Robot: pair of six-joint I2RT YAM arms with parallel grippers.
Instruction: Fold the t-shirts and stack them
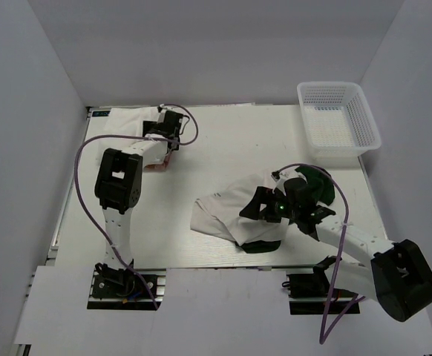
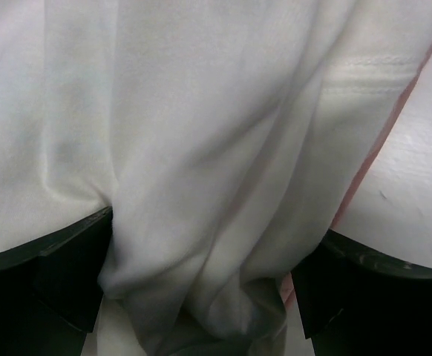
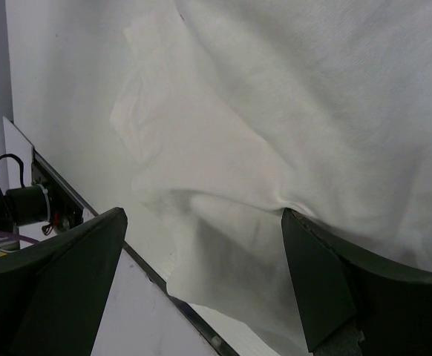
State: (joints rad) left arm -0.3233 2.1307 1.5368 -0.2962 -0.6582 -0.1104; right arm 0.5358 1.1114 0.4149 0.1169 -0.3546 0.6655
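Observation:
The cream-white t-shirt point(image 1: 220, 211) with dark green sleeves point(image 1: 318, 185) lies crumpled at the table's middle right. My right gripper point(image 1: 254, 206) is open just over it. In the right wrist view its fingers point(image 3: 327, 282) stand wide apart around a raised fold of the cream cloth point(image 3: 275, 133). A pile of plain white t-shirts point(image 1: 123, 122) lies at the far left, with an orange-pink edge point(image 1: 156, 167) showing beside it. My left gripper point(image 1: 159, 127) is open and pushed down into the white cloth point(image 2: 201, 148), which bunches between its fingers point(image 2: 53, 282). The pink edge point(image 2: 394, 126) shows on the right.
A white plastic lattice basket point(image 1: 327, 86) stands at the far right corner. White walls enclose the table on the left, back and right. The near table edge with a metal rail point(image 3: 60, 193) runs just below the cream shirt.

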